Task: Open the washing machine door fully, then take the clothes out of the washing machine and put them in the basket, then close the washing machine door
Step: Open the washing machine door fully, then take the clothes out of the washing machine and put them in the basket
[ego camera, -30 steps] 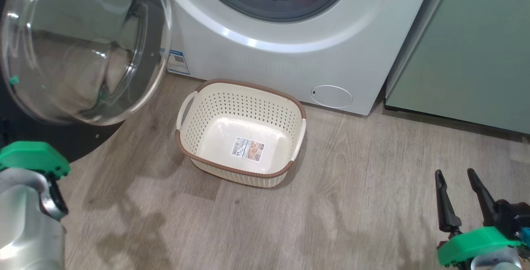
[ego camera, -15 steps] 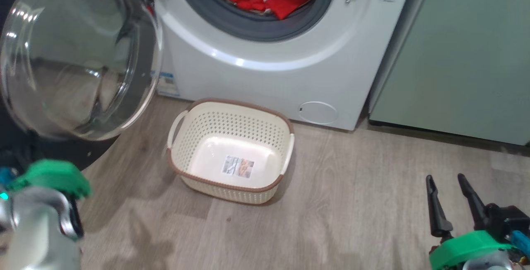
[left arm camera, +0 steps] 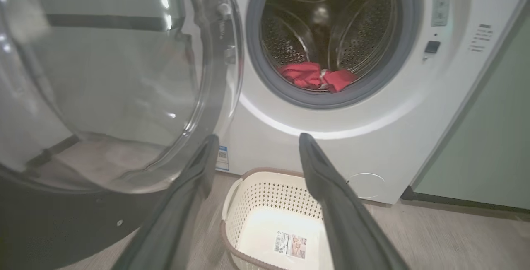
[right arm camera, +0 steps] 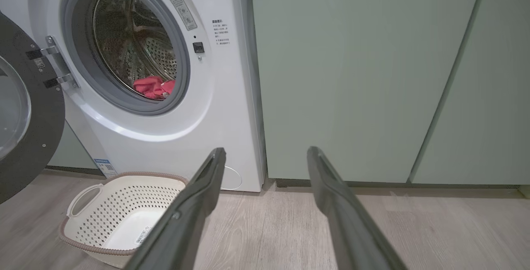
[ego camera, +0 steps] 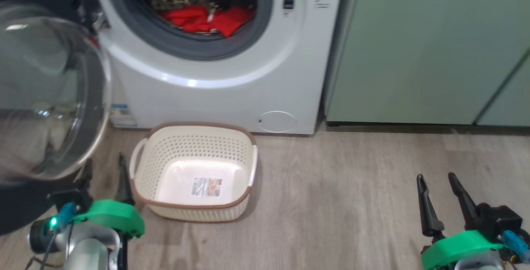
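Head view: the clothes (ego camera: 203,19) lie crosswise low in the drum of the washing machine (ego camera: 207,96), ahead of and above the left end effector (ego camera: 103,177), which is nearer than the right end effector (ego camera: 435,177); the basket (ego camera: 198,126) stands below, empty; left wrist view: fingers wide apart, empty, clothes above the tips; right wrist view: fingers wide, empty, clothes well off up-left.

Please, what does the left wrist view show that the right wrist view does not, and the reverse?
Left wrist view's own part: the left gripper, jaws open, and the drum's back wall seen straight on. Right wrist view's own part: the right gripper, jaws open, and a second cabinet door. Shared by both: the washing machine, its open door, the red clothes in the drum, and the basket.
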### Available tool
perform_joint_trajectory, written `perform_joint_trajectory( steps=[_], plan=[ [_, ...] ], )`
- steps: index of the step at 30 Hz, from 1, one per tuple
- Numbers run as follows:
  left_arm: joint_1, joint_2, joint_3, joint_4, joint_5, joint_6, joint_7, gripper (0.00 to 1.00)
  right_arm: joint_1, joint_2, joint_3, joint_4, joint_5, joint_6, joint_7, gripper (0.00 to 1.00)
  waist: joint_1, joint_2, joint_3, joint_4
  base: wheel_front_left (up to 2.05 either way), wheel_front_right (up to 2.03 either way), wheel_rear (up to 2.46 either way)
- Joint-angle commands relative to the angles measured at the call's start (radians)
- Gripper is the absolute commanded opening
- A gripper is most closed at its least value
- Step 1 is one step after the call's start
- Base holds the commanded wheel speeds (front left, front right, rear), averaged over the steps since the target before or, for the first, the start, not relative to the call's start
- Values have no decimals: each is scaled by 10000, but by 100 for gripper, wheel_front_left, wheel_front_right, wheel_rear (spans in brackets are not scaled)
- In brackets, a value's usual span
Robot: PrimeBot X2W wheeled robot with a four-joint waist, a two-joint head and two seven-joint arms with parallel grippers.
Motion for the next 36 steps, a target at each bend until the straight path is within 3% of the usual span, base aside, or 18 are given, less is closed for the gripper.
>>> perform_joint_trajectory(
  steps=[1,8,25,36],
  plan=[
    [-346,133,186,-351,135,-61,-65,100,-211,-56,248,-344,23,-7,-107,100,0,0,-66,-276,0,0,0],
    [-488,-92,-83,-307,255,-227,-65,100,-188,-102,341,-467,21,-7,-107,100,0,0,-61,-648,0,0,0],
    [-775,-193,-387,113,497,-743,-65,100,-163,-76,218,-561,32,-7,-107,100,0,0,-2,-497,0,0,0],
    [-834,-216,-166,-15,621,-698,-65,100,-177,-52,175,-509,58,-7,-107,100,0,0,70,-476,0,0,0]
  ],
)
